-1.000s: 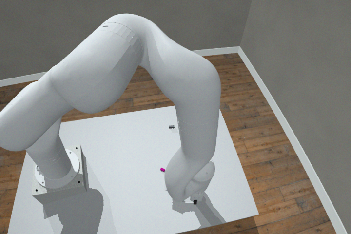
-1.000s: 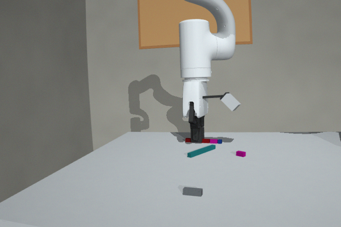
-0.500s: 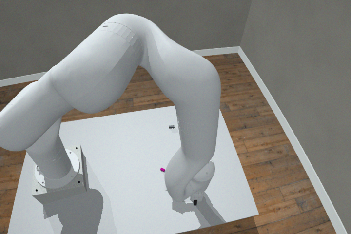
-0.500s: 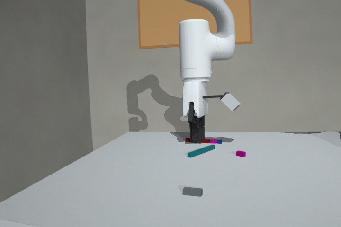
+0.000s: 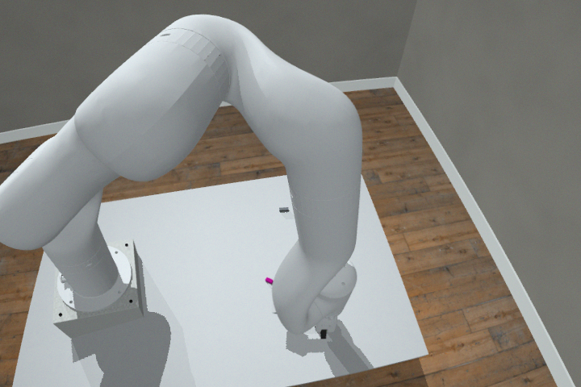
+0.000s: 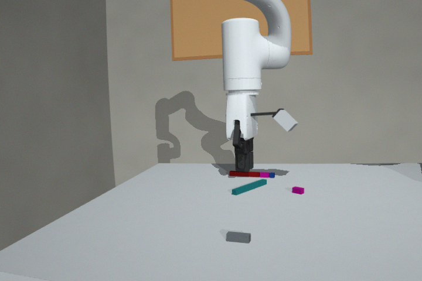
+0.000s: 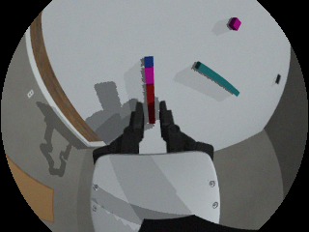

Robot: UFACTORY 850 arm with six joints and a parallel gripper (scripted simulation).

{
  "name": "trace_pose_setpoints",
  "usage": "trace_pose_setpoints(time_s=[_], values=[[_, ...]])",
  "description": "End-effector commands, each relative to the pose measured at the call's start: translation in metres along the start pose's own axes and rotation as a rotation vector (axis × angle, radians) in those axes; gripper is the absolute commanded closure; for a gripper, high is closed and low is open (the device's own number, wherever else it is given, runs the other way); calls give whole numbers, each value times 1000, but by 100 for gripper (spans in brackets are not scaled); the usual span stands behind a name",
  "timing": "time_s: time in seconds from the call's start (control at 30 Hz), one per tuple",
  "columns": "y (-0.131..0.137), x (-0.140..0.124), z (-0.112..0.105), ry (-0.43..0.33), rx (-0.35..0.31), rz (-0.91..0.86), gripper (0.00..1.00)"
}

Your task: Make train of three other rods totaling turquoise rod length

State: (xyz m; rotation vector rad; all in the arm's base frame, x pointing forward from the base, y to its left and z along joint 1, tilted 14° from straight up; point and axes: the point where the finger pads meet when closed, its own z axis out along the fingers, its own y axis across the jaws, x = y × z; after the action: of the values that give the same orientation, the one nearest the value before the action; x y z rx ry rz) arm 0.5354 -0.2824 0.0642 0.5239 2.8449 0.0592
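Note:
A red rod [image 6: 244,173], a magenta rod [image 6: 264,174] and a blue rod [image 6: 271,174] lie flat, end to end in one line at the far side of the table. The wrist view shows the same line: red [image 7: 151,103], magenta [image 7: 150,75], blue [image 7: 149,62]. My gripper [image 6: 244,165] stands just above the red rod, and its fingers are open, one on each side with a small gap. The turquoise rod [image 6: 249,187] lies slanted in front of the line, apart from it.
A second magenta rod [image 6: 298,189] lies alone to the right; it also shows in the top view [image 5: 269,280]. A grey rod [image 6: 238,236] lies far off toward the near side. The arm hides the train in the top view. The table edge is close behind the train.

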Motion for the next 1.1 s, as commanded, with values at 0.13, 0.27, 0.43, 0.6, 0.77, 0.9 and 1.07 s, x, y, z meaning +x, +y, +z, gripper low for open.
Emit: trace_pose_setpoints(time_s=[0.13, 0.27, 0.43, 0.6, 0.77, 0.9, 1.07], values=[[0, -1, -36, 0, 1, 0, 76], [0, -1, -58, 0, 1, 0, 76], [0, -1, -71, 0, 1, 0, 76], [0, -1, -78, 0, 1, 0, 76], [0, -1, -78, 0, 1, 0, 0], [0, -1, -78, 0, 1, 0, 0], [0, -1, -78, 0, 1, 0, 0]])
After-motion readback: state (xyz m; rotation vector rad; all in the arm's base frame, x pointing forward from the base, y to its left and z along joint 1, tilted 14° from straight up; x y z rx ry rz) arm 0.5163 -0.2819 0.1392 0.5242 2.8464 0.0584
